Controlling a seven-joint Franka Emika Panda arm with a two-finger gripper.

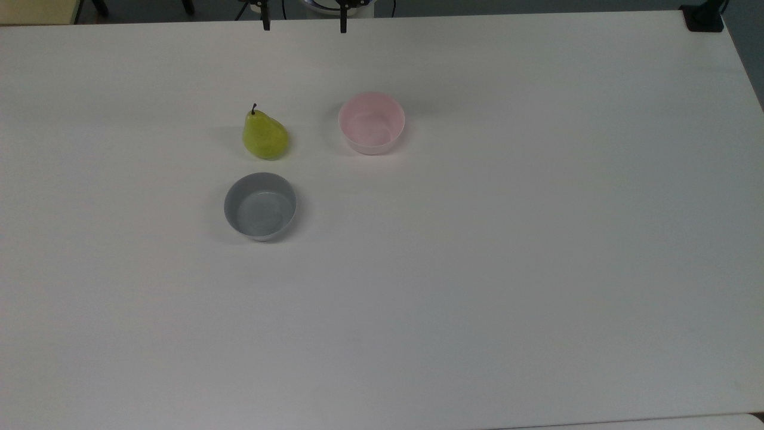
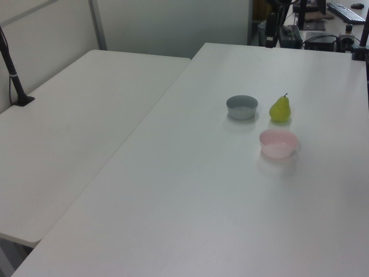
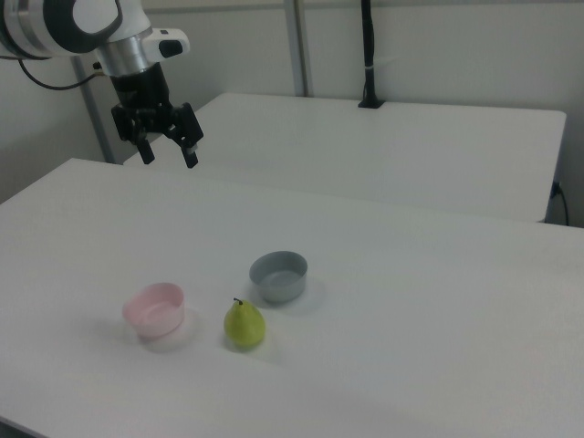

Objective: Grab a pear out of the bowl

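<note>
The yellow-green pear (image 1: 264,136) (image 2: 280,109) (image 3: 245,326) stands upright on the white table, stem up, outside both bowls. The pale pink bowl (image 1: 371,122) (image 2: 278,143) (image 3: 154,310) sits to the pear's right in the top view and holds nothing. My gripper (image 1: 304,25) (image 3: 170,157) hangs open and empty, high above the table. In the top view just its two fingertips (image 1: 265,24) poke in at the top edge, far from the pear and the bowl.
A grey bowl (image 1: 260,206) (image 2: 241,107) (image 3: 278,276), also holding nothing, sits close below the pear in the top view. A second white table (image 2: 86,115) (image 3: 383,146) adjoins, with a black clamped post (image 2: 14,69) (image 3: 368,55). A black clamp (image 1: 704,18) grips the top view's top-right corner.
</note>
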